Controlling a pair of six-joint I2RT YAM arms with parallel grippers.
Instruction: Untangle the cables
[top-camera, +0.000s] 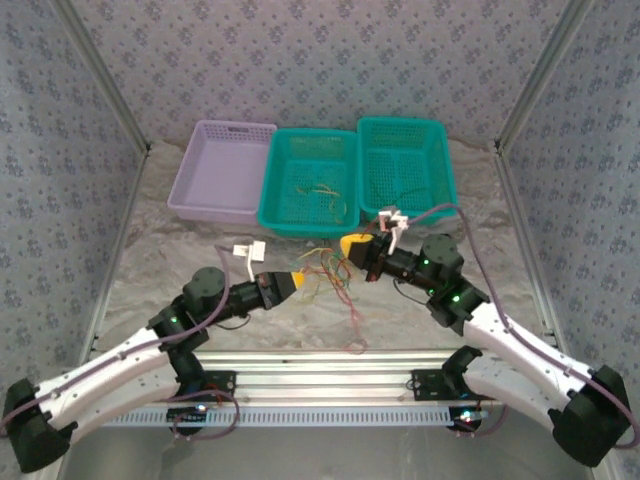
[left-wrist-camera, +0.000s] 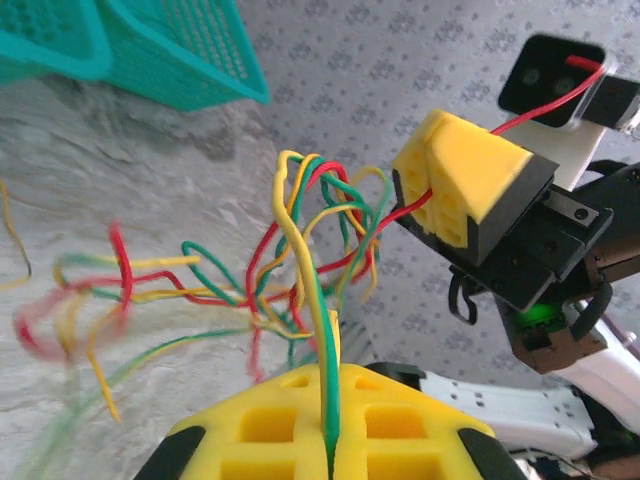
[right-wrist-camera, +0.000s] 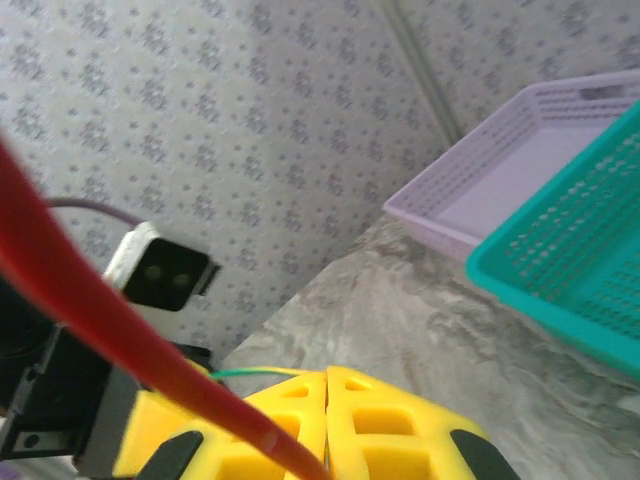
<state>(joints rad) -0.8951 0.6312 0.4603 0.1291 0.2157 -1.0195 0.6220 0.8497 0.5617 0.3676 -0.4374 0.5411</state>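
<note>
Cables (top-camera: 322, 268) in red, yellow, orange and green hang in a loose knot at the centre of the top view. The knot is strung between two robot grippers, just in front of a row of three baskets. One strand trails away from it toward the lower middle of the frame, over the marbled grey tabletop (top-camera: 160, 270). A few more thin wires lie inside the middle teal basket (top-camera: 300, 226).

The left gripper (top-camera: 292, 283), just left of the knot, is closed. In its wrist view the yellow pads (left-wrist-camera: 400, 435) at the bottom edge press together on a green and yellow strand that rises into the tangle.

The right gripper (top-camera: 352, 247), at the knot's upper right, is also clamped. From the left wrist it appears at upper right with a taut red strand running through its yellow pads. In its own wrist view, that red strand crosses from upper left to the closed pads at the bottom edge.

A lilac basket (top-camera: 205, 211) stands at the left of the row and a second teal basket (top-camera: 420, 213) at the right.
</note>
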